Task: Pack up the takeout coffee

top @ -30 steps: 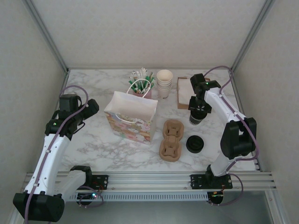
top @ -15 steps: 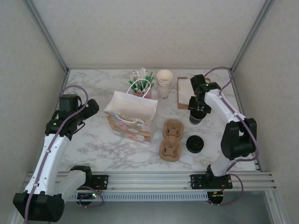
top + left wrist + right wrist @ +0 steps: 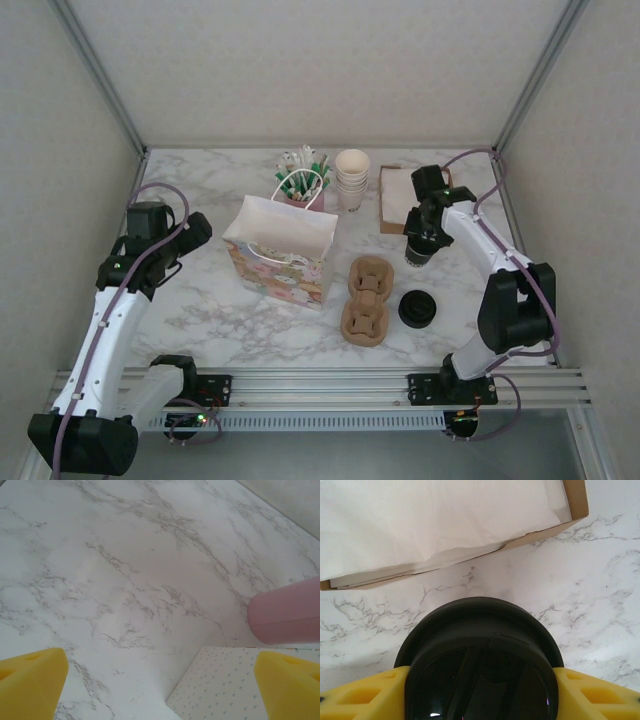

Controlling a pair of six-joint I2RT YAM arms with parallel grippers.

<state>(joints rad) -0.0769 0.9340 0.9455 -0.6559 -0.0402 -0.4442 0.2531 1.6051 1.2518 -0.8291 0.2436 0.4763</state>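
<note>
1. The right gripper [image 3: 480,692] has the lid of the takeout coffee [image 3: 479,655]. Its yellow pads [image 3: 362,697] press against either side of the black lid, the jaws stand at a middling spread, and the cup sits directly under the wrist.
2. The step in hand looks like pressing the lid onto the cup. The grip is made, but the cup is nowhere near the paper bag [image 3: 280,255] yet.
3. The next move probably calls for opening the gripper to let go of the lid, and later a carry of the cup to this gripper's left. The pulp cup carrier [image 3: 365,298] lies between the gripper and the bag, so the cup must pass above it. After that comes a careful descent through the bag's open mouth, where the handles could snag.
4. The left gripper [image 3: 159,682] has its jaws spread wide and holds nothing. It hovers over the marble table [image 3: 125,570] with a pink cup [image 3: 287,617] just beyond one pad and dotted paper below, likely the bag's side. It may be needed to steady the bag.
5. Around the right gripper, the napkin box [image 3: 575,500] lies just past the fingertips. The low black round item [image 3: 417,308] sits on the near side, towards the arm bases, apart from the cup.
6. The lid hides the cup's body and base in the wrist view, but the body shows below the gripper from above. Even so, I cannot tell whether the cup stands on the table or hangs just off it.
7. The lid's near edge is cut off at the bottom of the wrist view, and the inside of the bag is not visible.
</note>
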